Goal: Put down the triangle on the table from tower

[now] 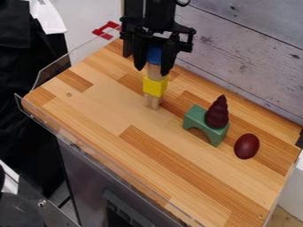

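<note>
Evidently, the wooden tabletop in pale and brown strips [95,102] is treated as a shallow holder: by clear plastic edging [54,71] at its left and near sides, pieces could be kept from sliding off, and all the blocks are contained within that border. At the far side, left of the middle, the black two-finger gripper [155,58] is positioned directly over a narrow upright tower of blocks [154,80], apparently so that its top piece can be managed from above. To the right, a green arched block [196,116] is stood on its feet, and on it a dark red, stepped, pointed cone [217,113] is propped. Farther right, a smooth dark red egg [246,146] is set just beside them.

Within the tower, a yellow cube [155,88] is borne by a pale wooden footed block [155,102] and topped by a pale wooden cylinder [154,71]. Uppermost, a small blue block [154,54] is flanked by the fingers [140,55], which seem clamped on its two sides. This is presumably the triangle meant, though its outline is partly hidden; before it can be put down on the table, a straight lift is needed, lest the stack be toppled.
</note>
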